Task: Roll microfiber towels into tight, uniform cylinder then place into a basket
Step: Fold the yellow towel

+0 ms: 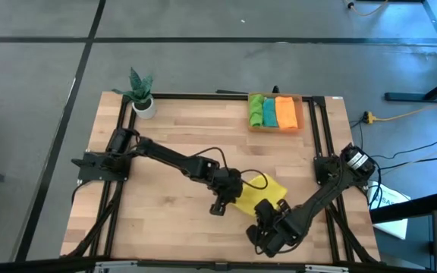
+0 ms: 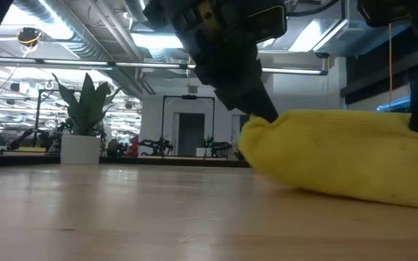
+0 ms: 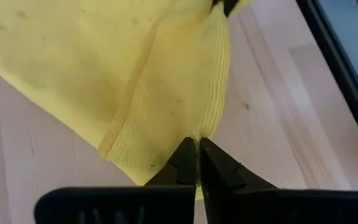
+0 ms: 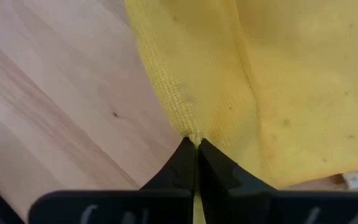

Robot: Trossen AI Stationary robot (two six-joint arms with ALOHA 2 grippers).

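We see both hands clamped on the soft yellow microfiber towel point(image 1: 262, 192) lying on the wooden bench point(image 1: 173, 136): left hand point(image 3: 197, 144) and right hand point(image 4: 196, 142) each pinch an edge, arms angled downward.

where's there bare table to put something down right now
Bare wood lies between the potted plant and the basket, and across the table's middle above the left arm. The near left corner is free too. It is crowded near the front right, where the left gripper and right gripper pinch the yellow towel.
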